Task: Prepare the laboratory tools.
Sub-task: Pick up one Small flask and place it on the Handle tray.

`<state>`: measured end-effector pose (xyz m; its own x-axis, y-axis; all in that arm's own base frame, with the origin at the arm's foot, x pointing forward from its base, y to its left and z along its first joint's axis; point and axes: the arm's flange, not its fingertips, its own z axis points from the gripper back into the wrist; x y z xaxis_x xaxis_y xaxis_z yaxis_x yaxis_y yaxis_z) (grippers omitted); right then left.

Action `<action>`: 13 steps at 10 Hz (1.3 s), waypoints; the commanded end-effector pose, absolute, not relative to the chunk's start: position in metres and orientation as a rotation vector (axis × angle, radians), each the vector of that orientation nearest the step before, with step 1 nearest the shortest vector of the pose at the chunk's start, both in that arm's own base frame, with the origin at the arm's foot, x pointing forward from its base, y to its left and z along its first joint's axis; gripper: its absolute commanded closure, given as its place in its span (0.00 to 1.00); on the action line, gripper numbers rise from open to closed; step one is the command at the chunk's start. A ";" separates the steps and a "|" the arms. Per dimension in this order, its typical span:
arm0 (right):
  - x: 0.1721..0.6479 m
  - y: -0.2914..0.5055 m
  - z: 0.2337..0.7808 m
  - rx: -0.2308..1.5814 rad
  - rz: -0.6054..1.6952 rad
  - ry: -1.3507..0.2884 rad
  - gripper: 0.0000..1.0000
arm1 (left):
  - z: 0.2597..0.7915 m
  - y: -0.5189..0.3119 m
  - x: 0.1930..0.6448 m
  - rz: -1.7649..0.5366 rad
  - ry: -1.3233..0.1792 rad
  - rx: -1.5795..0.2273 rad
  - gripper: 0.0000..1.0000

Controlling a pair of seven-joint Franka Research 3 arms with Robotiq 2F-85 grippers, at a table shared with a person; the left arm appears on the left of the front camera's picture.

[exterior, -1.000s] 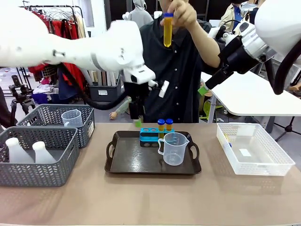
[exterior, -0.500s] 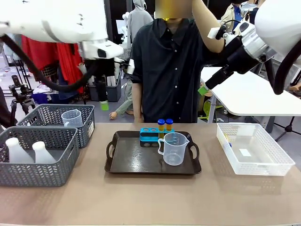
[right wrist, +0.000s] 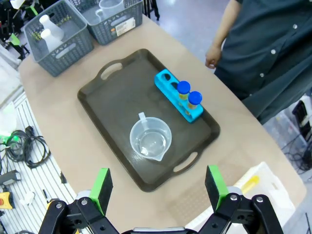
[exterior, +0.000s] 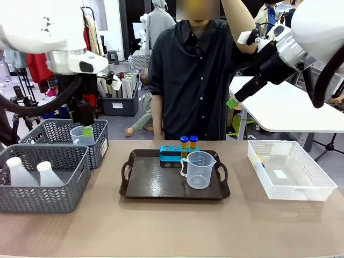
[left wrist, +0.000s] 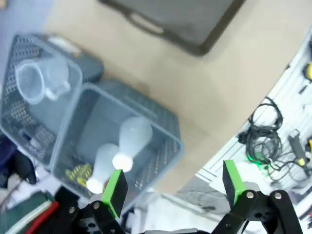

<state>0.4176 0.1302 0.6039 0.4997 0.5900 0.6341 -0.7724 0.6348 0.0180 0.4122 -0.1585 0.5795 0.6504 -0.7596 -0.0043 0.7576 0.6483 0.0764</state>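
white flasks (left wrist: 127,141) in basket (left wrist: 163,148); l gripper (left wrist: 174,184) agape

- Table (exterior: 172,231): bare strip along the near edge, 4 to 8 o'clock of the tray; free passage side to side.
- Tray (exterior: 148,185): left half of the floor bare; clear entry from above and from 9 o'clock.
- Blue tube rack (exterior: 170,156) with two blue-capped tubes (exterior: 184,142): upright at the tray's 12 o'clock edge; bars a low approach from the far side.
- Measuring beaker (exterior: 198,172): right of the tray's centre, just before the rack.
- Near mesh basket (exterior: 48,196), holding two conical flasks (exterior: 47,174), and far mesh basket (exterior: 51,131): 9 o'clock; bare lane between them and the tray.
- Left gripper (exterior: 86,129): jaws spread wide, hanging over the near basket's tray-side edge.
- White bin (exterior: 317,191): 3 o'clock; bare lane beside the tray.
- Person (exterior: 193,80): closes the 12 o'clock edge.
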 end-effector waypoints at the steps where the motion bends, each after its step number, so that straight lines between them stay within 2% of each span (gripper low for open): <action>1: 0.417 0.130 0.604 0.332 0.842 -0.638 0.00 | 0.565 -0.135 0.395 -0.696 -0.039 0.143 0.00; 5: 0.417 0.130 0.604 0.332 0.842 -0.638 0.00 | 0.526 -0.066 0.382 -0.486 -0.049 0.071 0.00; 7: 0.417 0.130 0.604 0.332 0.842 -0.638 0.00 | 0.511 -0.051 0.391 -0.357 -0.089 0.065 0.00; 8: 0.417 0.130 0.604 0.332 0.842 -0.638 0.00 | 0.507 -0.064 0.405 -0.369 -0.087 0.081 0.00; 9: 0.417 0.130 0.604 0.332 0.842 -0.638 0.00 | 0.507 -0.089 0.424 -0.477 -0.052 0.123 0.00; 10: 0.417 0.130 0.604 0.332 0.842 -0.638 0.00 | 0.512 -0.044 0.396 -0.400 -0.067 0.059 0.00; 13: 0.417 0.130 0.604 0.332 0.842 -0.638 0.00 | 0.512 -0.044 0.396 -0.400 -0.067 0.059 0.00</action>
